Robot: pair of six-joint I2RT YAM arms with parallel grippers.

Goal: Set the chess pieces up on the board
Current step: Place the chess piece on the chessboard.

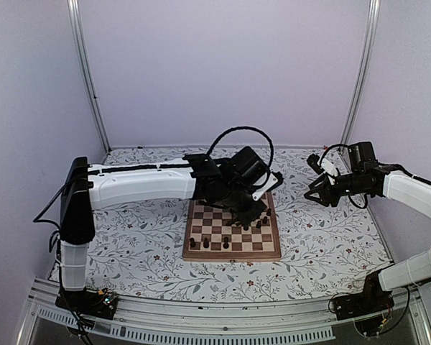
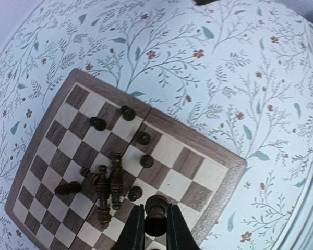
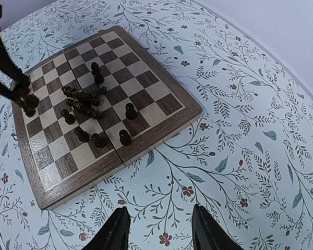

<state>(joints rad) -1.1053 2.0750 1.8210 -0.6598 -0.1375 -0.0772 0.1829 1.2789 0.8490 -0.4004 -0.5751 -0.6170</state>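
Note:
The board (image 1: pixel 233 253) lies mid-table with dark chess pieces scattered on it. My left gripper (image 1: pixel 248 214) hovers over the board's far right part. In the left wrist view it (image 2: pixel 155 229) is shut on one dark chess piece (image 2: pixel 156 207), held by its stem near the board's corner. Two tall pieces (image 2: pixel 116 179) lie flat side by side, with several small ones such as a pawn (image 2: pixel 146 161) upright around them. My right gripper (image 3: pixel 159 229) is open and empty above the floral table, off the board's (image 3: pixel 68 182) right edge.
The floral table surface (image 1: pixel 323 244) surrounds the board. Pale walls with metal posts (image 1: pixel 86 72) close in the back and sides. Upright pieces (image 3: pixel 125 137) stand near the board edge closest to my right gripper (image 1: pixel 313 190).

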